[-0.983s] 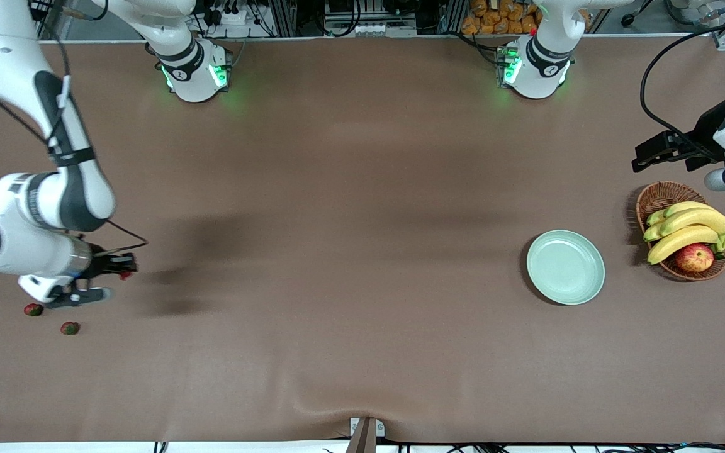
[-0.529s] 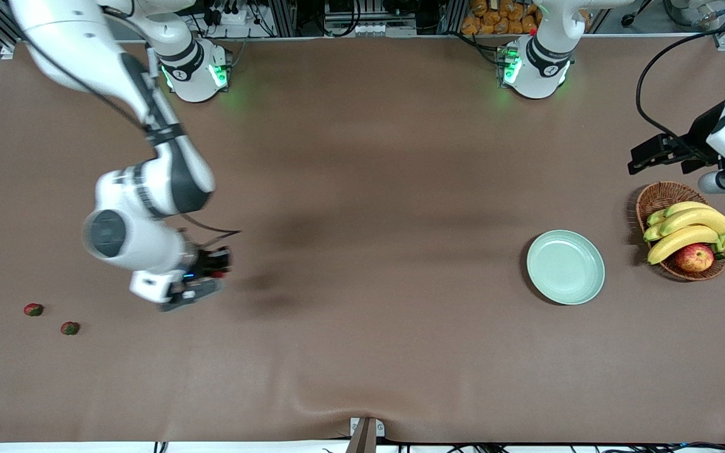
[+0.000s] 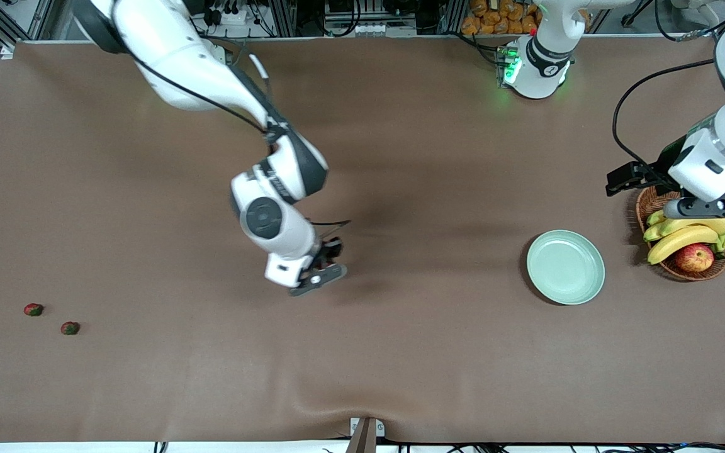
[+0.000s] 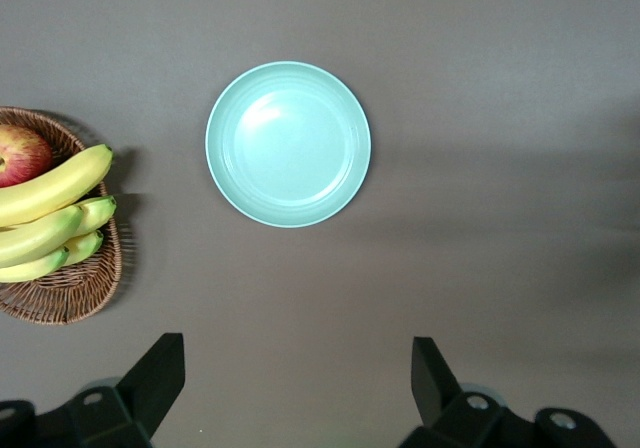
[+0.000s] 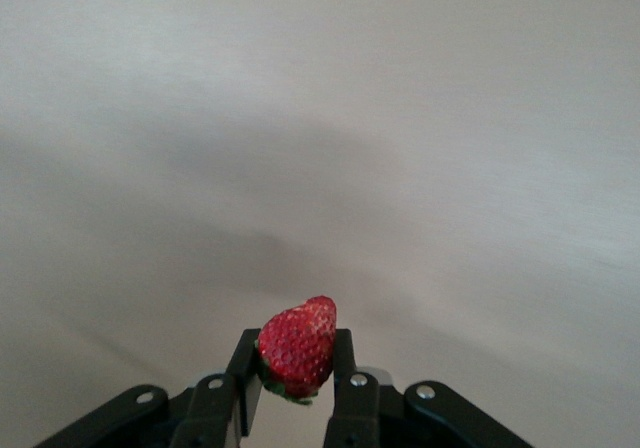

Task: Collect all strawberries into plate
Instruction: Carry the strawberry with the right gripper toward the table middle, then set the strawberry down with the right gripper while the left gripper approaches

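Note:
My right gripper (image 3: 332, 253) is shut on a red strawberry (image 5: 297, 348) and holds it in the air over the bare middle of the table. Two more strawberries lie on the cloth at the right arm's end: one (image 3: 33, 309) and another (image 3: 70, 328) a little nearer to the front camera. The mint-green plate (image 3: 566, 267) sits empty toward the left arm's end; it also shows in the left wrist view (image 4: 288, 144). My left gripper (image 4: 298, 378) is open and empty, up in the air over the cloth beside the basket.
A brown wicker basket (image 3: 658, 196) with bananas (image 3: 683, 231) and a red-yellow apple (image 3: 694, 257) stands beside the plate at the left arm's end. A brown cloth (image 3: 400, 352) covers the table.
My right arm has carried the strawberry from beside the two lying berries to over the table's middle, toward the plate. My left arm has shifted slightly toward the basket.

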Available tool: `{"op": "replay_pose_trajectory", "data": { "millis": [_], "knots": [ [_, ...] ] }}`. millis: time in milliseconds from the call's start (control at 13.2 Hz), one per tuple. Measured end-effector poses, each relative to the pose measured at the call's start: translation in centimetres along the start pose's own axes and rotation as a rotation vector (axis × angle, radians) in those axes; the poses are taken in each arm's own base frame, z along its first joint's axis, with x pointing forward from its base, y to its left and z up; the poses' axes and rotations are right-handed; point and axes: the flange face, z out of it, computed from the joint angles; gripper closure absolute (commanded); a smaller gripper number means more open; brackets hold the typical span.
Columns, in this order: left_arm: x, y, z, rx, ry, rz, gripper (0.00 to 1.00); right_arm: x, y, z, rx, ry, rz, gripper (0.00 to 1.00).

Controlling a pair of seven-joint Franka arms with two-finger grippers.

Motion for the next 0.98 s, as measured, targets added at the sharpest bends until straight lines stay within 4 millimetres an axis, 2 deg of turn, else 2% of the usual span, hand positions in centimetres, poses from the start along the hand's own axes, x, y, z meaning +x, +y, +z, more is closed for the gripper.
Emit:
{"op": "replay_pose_trajectory", "data": {
  "millis": [303,378,454,529,605,756,983],
  "knots": [
    [0.2,-0.1,0.8,-0.001,0.011,-0.002,0.0,-1.1,-8.1,4.8,0.025,0.043,0.09,1.0],
    [0.3,-0.1,0.8,-0.001,0.015,-0.002,0.0,-1.3,-9.7,5.7,0.03,0.042,0.114,0.93],
    [0.4,-0.1,0.8,-0.001,0.02,-0.002,0.0,-1.5,-10.7,6.5,0.033,0.04,0.133,0.6],
    [0.4,0.0,0.9,-0.002,0.023,-0.001,0.0,-1.5,-11.3,7.1,0.034,0.04,0.147,0.04],
    [0.4,0.2,0.9,-0.002,0.026,0.002,0.0,-1.4,-11.5,7.4,0.036,0.043,0.158,0.0],
    [0.5,0.8,0.9,-0.002,0.032,0.013,0.0,-0.7,-10.8,7.1,0.031,0.057,0.167,0.0],
    [1.1,1.9,1.6,-0.004,0.046,0.031,0.0,0.7,-10.2,4.5,0.039,0.101,0.181,0.0]
  ]
}}
